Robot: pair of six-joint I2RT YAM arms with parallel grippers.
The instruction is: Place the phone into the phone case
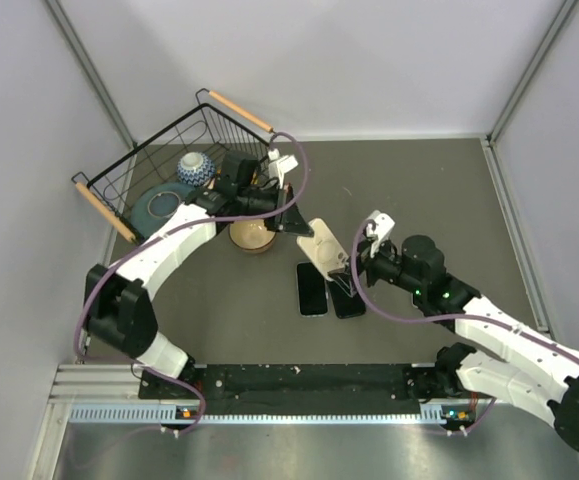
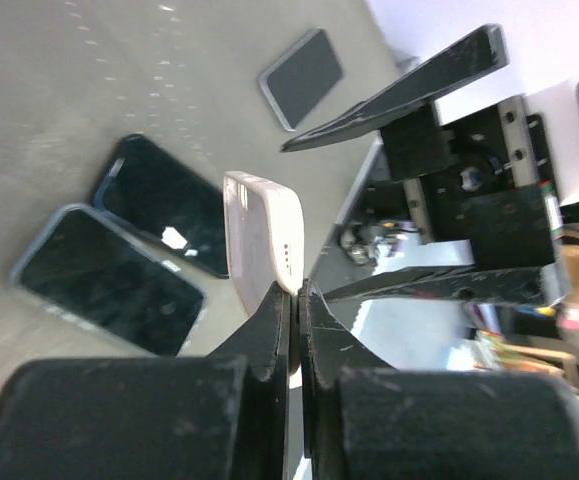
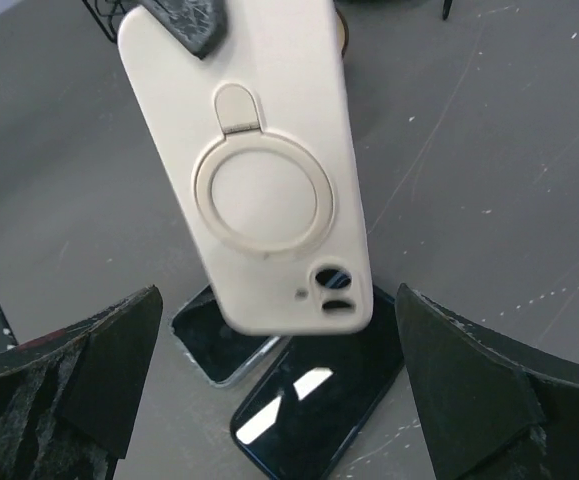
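The cream phone case (image 1: pixel 322 245) hangs tilted above the table, its back with a ring stand and camera hole facing the right wrist camera (image 3: pixel 259 180). My left gripper (image 1: pixel 294 225) is shut on the case's top edge (image 2: pixel 296 292). Under the case lie two phones, screens up: a dark blue one (image 3: pixel 314 400) and one with a clear rim (image 3: pixel 219 335), side by side (image 1: pixel 312 288) (image 1: pixel 347 295). My right gripper (image 1: pixel 347 272) is open, with its fingers (image 3: pixel 69 370) on either side of the case's lower end and not touching it.
A black wire basket (image 1: pixel 144 140) at the back left holds a blue patterned bowl (image 1: pixel 195 165) and a teal plate (image 1: pixel 159 205). A tan bowl (image 1: pixel 253 237) sits next to it under the left arm. A third phone-like slab (image 2: pixel 301 75) lies farther off.
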